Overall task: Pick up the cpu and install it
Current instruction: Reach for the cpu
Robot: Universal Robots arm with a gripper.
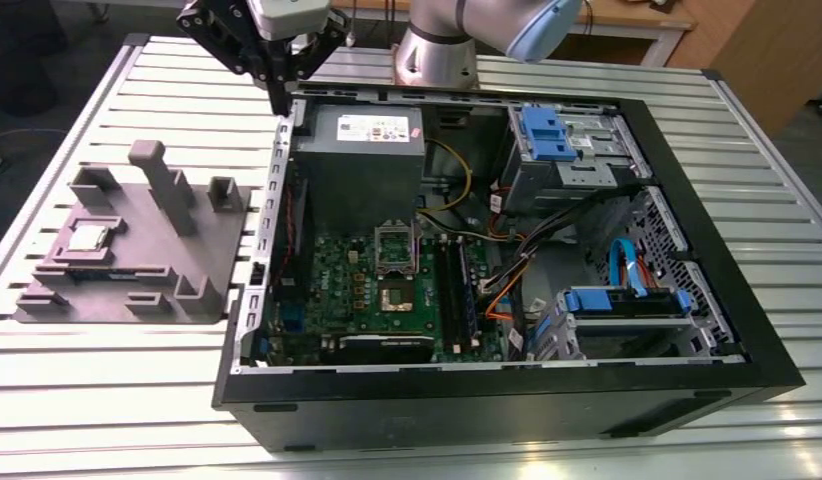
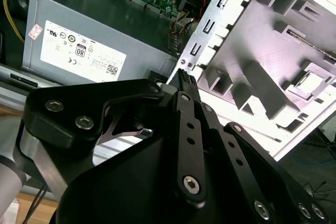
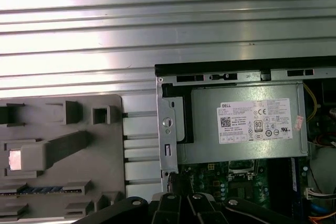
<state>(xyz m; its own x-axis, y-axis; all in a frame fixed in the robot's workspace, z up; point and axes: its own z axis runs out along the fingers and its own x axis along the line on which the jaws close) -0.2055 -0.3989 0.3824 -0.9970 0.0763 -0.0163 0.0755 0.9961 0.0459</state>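
The cpu (image 1: pixel 88 237), a small shiny square chip, lies in a recess of the grey plastic fixture (image 1: pixel 131 290) on the exterior view's left, beside the open computer case. It also shows in the second wrist view as the cpu (image 2: pixel 310 82) and, partly behind a post, in the first wrist view as the cpu (image 3: pixel 15 159). My gripper (image 1: pixel 278 100) hangs high over the case's back left corner, well away from the chip. Its black fingers (image 2: pixel 185 85) meet at the tips, shut with nothing between them. The motherboard socket (image 1: pixel 398 291) sits in the case with its metal frame (image 1: pixel 395 243) raised.
The black case wall (image 1: pixel 518 405) encloses a grey power supply (image 1: pixel 362 150), cables and blue drive bays (image 1: pixel 561 135). The fixture carries a tall post (image 1: pixel 164 185). Everything rests on a slatted metal table (image 1: pixel 104 400). The arm's base (image 1: pixel 435 60) stands behind the case.
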